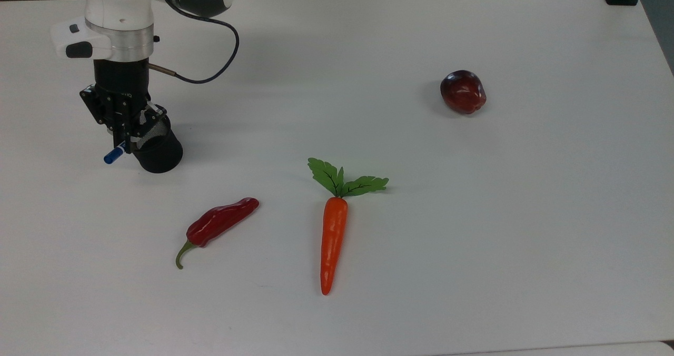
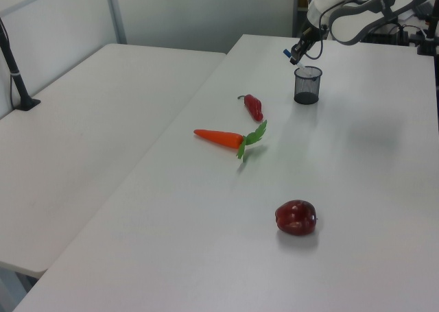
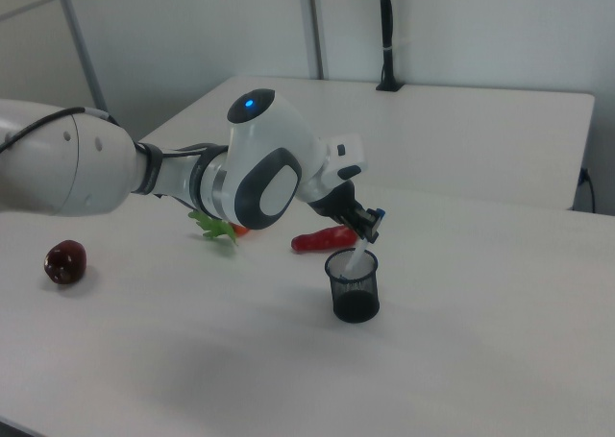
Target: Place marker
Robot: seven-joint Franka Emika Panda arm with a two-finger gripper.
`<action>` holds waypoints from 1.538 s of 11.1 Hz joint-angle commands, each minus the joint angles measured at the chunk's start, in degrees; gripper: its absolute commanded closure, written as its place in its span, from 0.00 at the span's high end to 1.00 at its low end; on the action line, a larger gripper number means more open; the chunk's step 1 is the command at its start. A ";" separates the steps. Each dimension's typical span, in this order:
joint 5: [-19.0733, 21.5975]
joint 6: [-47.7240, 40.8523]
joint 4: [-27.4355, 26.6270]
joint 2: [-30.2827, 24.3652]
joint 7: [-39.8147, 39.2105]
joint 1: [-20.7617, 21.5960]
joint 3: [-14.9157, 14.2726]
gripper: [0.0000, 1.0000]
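My gripper (image 1: 125, 141) is shut on the marker (image 1: 110, 158), a slim white pen with a blue cap, and holds it tilted. In the top view the blue cap sticks out to the lower left of the fingers, beside the black mesh cup (image 1: 156, 153). The right view has the marker (image 3: 357, 255) slanting down from the gripper (image 3: 368, 228), its white lower end inside the mouth of the cup (image 3: 353, 285). In the left view the gripper (image 2: 296, 53) hangs just above the cup (image 2: 307, 86).
On the white table (image 1: 474, 214) lie a red chilli pepper (image 1: 221, 221), a carrot with green leaves (image 1: 333, 240) and a dark red apple (image 1: 463, 91). The arm's black cable (image 1: 221, 56) loops behind the wrist.
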 commanded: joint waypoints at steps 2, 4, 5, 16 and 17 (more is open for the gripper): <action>-1.51 1.00 -2.45 -2.80 2.16 0.47 -0.30 1.00; -1.51 1.00 -1.92 -2.98 3.65 0.47 -0.30 1.00; -1.51 1.00 -1.83 -2.98 4.00 0.56 -0.21 1.00; -1.08 -37.28 9.86 -9.99 3.57 17.77 0.40 1.00; -0.64 -42.19 9.77 -11.92 2.78 18.83 0.40 1.00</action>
